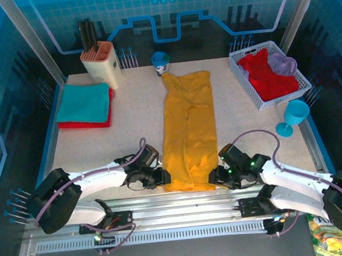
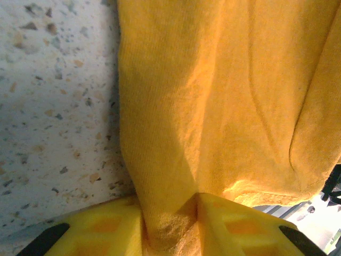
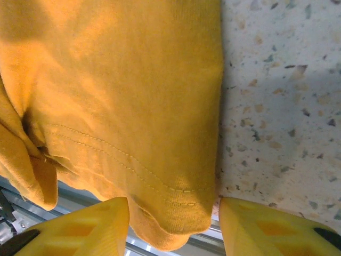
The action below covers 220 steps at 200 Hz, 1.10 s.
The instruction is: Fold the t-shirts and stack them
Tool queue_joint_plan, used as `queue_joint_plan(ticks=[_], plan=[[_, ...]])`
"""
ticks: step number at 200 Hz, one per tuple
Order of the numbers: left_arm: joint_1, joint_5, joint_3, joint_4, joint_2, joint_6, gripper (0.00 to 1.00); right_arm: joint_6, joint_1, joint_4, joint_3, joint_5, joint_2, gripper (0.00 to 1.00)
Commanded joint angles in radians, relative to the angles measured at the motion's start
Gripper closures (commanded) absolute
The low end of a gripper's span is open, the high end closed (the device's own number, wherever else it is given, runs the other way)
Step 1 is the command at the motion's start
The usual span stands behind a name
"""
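Note:
A mustard-yellow t-shirt lies folded into a long strip down the middle of the table. My left gripper is at its near left corner, and in the left wrist view it is part open around a bunched fold of the yellow cloth. My right gripper is at the near right corner. In the right wrist view it stands open, with the hemmed corner between its fingers. A folded teal t-shirt rests on a red one at the back left. Red and lavender t-shirts fill the basket.
The white mesh basket stands at the back right, with a teal goblet just in front of it. A beige holder with dark utensils and a small blue cup stand along the back. Metal rails run along the near edge.

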Motion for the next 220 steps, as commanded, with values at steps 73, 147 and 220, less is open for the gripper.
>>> queue_joint_plan(ticks=[73, 147, 220], plan=[[-0.009, 0.012, -0.012, 0.006, 0.005, -0.013, 0.76, 0.006, 0.041, 0.133, 0.014, -0.028, 0.057, 0.59], [-0.011, 0.010, -0.004, 0.003, 0.002, -0.012, 0.77, -0.022, 0.049, 0.118, 0.054, -0.020, 0.070, 0.63], [-0.012, 0.011, -0.004, 0.010, -0.001, -0.013, 0.78, -0.037, 0.056, 0.244, -0.005, -0.043, 0.097, 0.62]])
